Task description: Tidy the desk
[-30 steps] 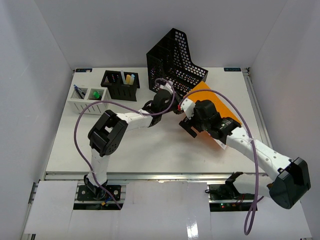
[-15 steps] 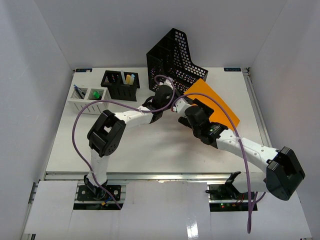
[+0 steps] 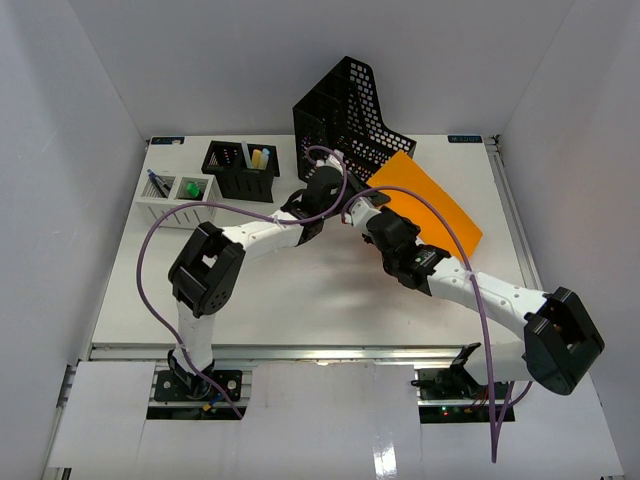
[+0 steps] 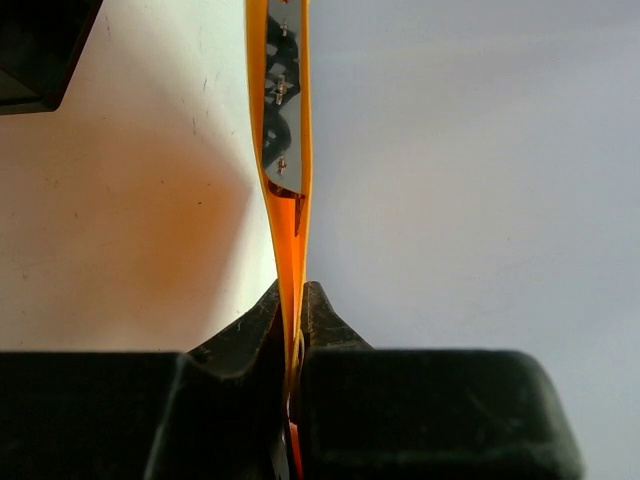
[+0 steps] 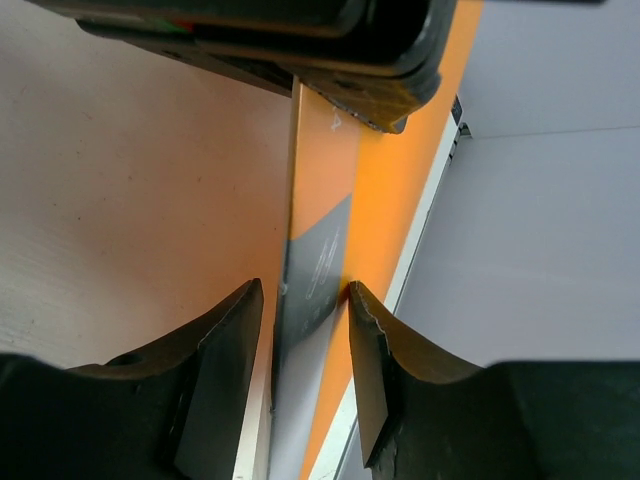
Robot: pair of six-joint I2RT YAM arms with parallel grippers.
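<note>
White desk (image 3: pixel 300 300) — along its far side sit a white divided tray (image 3: pixel 175 213), then a black pen holder (image 3: pixel 240 186), then a black mesh file rack (image 3: pixel 345 110). Orange folder (image 3: pixel 430 205) — can't tell if it touches down.

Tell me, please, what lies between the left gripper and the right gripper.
The orange folder: in the right wrist view its edge runs from the left gripper, clamped on it, into the right gripper's open jaws.

An orange folder (image 3: pixel 425 205), a black mesh rack (image 3: pixel 350 115), purple cables (image 3: pixel 140 265), a white desk (image 3: pixel 300 295).
</note>
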